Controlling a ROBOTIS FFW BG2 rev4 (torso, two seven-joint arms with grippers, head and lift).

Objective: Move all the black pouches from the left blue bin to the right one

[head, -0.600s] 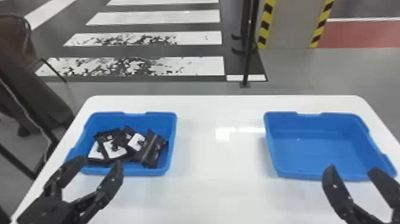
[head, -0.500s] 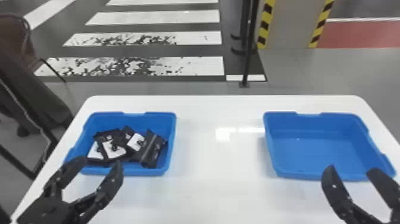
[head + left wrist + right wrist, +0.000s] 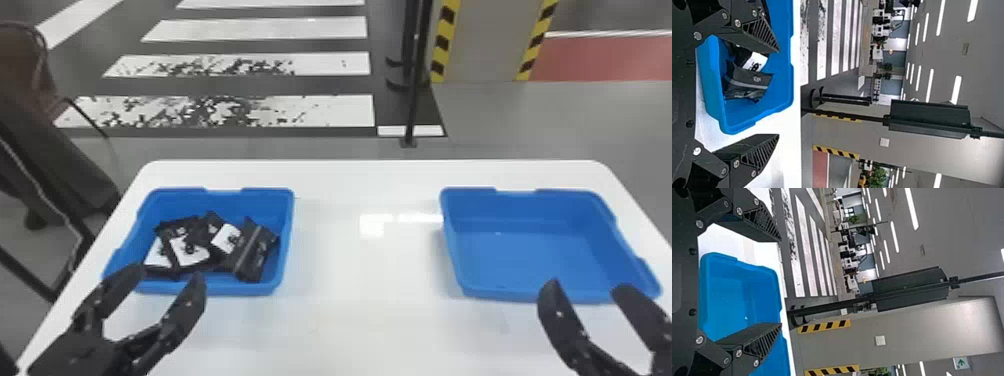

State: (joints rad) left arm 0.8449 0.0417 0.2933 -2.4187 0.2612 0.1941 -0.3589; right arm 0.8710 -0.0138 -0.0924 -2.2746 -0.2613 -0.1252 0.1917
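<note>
- Sources and goal: the black pouches (image 3: 202,235) lie in an overlapping heap within the left blue bin (image 3: 215,289); the right blue bin (image 3: 530,250) stands well apart from it, on the same white worktop (image 3: 370,320).
- Heap: pale labels face upward on several pouches; the banded pouch (image 3: 256,257) lies at the heap's right-hand end, near the bin's right wall, its label side not to be made out; the overlap prevents a sure count.
- Left gripper (image 3: 167,276): fingers spread wide, nothing between them; it is placed at the near side of the left blue bin; its height above the rim cannot be told.
- Right gripper (image 3: 587,285): fingers likewise well parted and without load; it is placed at the near side of the right blue bin.
- Change: practically none across the three head views; the heap keeps its arrangement, and both grippers keep their places relative to the bins; a faint shift common to bins and grippers suggests slight camera movement rather than handling.
- Meaning: the transfer appears to be at its outset, with a first pick still to be made; the left gripper seems the natural one to reach in.
- Caution: the pouches look thin and pliable; a grasp in the overlapped part may take two together or drag a neighbour; the banded pouch probably offers the easier first hold.
</note>
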